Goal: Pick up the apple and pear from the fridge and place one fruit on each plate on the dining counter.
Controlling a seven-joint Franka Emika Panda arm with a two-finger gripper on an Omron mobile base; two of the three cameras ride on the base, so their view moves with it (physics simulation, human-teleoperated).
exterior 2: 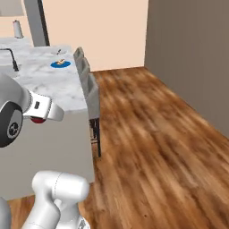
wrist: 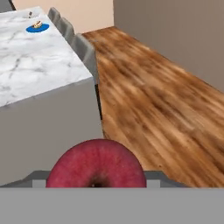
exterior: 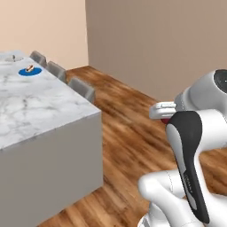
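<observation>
The red apple (wrist: 96, 164) sits between my gripper's (wrist: 96, 180) jaws, which are shut on it; it fills the bottom of the hand view. A sliver of the apple (exterior 2: 39, 120) peeks out below the white hand (exterior 2: 44, 111), and the gripper (exterior: 163, 111) hangs over the wooden floor, off the near corner of the dining counter (exterior: 40, 111). Far along the marble top lies the blue plate (exterior: 30, 71) with a small yellowish thing on it, too small to name. A pale plate (exterior: 12, 57) lies just beyond it. The fridge is out of view.
Three grey chairs (exterior 2: 89, 89) line the counter's floor side. A black faucet (exterior 2: 11, 58) stands at the left side of the counter. Open wooden floor (exterior 2: 152, 134) stretches to the brown wall (exterior: 155, 40).
</observation>
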